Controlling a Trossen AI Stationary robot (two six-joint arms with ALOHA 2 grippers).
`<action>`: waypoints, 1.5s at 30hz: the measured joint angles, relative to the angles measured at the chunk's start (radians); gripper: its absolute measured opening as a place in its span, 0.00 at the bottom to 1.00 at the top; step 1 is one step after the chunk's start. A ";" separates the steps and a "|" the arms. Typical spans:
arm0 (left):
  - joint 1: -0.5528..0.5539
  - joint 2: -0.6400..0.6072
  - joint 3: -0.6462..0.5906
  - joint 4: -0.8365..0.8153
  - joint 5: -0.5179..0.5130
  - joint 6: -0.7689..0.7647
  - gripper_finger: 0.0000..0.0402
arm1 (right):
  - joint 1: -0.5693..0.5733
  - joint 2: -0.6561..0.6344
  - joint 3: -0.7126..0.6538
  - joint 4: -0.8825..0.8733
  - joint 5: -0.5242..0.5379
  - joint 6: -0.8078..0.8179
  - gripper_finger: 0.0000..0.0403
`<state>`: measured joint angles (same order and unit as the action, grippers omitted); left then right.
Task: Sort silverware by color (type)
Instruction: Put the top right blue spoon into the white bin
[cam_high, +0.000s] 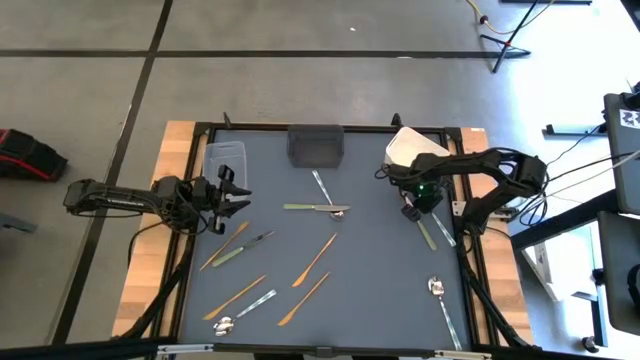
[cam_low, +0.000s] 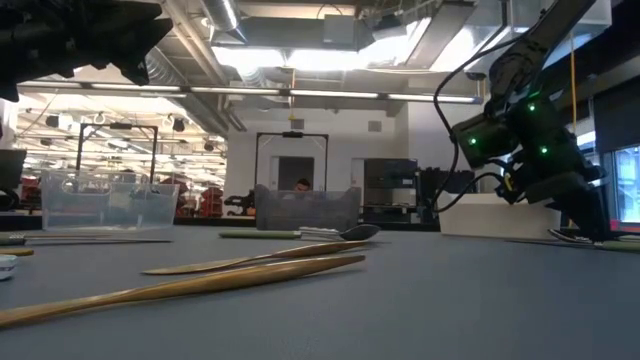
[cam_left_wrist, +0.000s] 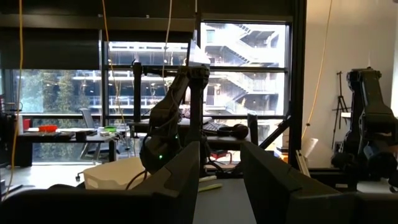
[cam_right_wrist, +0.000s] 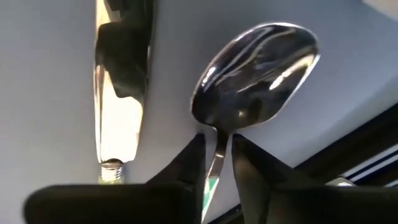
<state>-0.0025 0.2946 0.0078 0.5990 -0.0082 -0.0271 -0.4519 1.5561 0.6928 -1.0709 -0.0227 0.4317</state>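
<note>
from above, the right gripper (cam_high: 412, 211) sits low over the right side of the table (cam_high: 380, 290), just in front of the white tub (cam_high: 412, 149), but that view does not show what it grips. the right wrist view does: its two dark fingers (cam_right_wrist: 189, 163) are pinched narrow on the thin neck of a shiny silver spoon (cam_right_wrist: 256, 74), whose bowl stands out past the fingertips, with a silver knife blade (cam_right_wrist: 119, 93) lying on the table beside it. the low view shows that arm lit with green lights, its gripper (cam_low: 590, 222) down near the table surface at the far right. the left gripper (cam_high: 236, 195) hangs near the table's left edge beside the clear tub (cam_high: 224, 158), its fingers partly open and holding nothing; the left wrist view confirms the gap between its fingers (cam_left_wrist: 177, 180) and looks across toward the other arm and the windows beyond. only the high view lays out the rest of the silverware: copper-gold pieces (cam_high: 314, 261) scattered across the middle and front left, a pale green-handled piece (cam_high: 310, 208) near the centre, a silver spoon (cam_high: 441, 300) at the front right, and the dark grey tub (cam_high: 315, 146) at the back. the low view brings two copper-gold pieces (cam_low: 250, 265) close along the table.
</note>
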 joint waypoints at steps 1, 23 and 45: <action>0.000 0.000 0.000 0.000 0.000 0.000 0.28 | 0.000 0.004 0.001 0.001 -0.002 -0.008 0.14; 0.000 0.000 0.000 0.000 -0.035 0.000 0.28 | 0.149 -0.194 0.224 -0.164 0.018 -0.023 0.00; 0.000 0.014 0.000 0.016 -0.079 -0.076 0.28 | 0.195 -0.323 0.359 0.161 0.824 -0.306 0.00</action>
<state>-0.0025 0.3084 0.0078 0.6147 -0.0875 -0.1032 -0.2573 1.2331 1.0519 -0.9104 0.8009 0.1255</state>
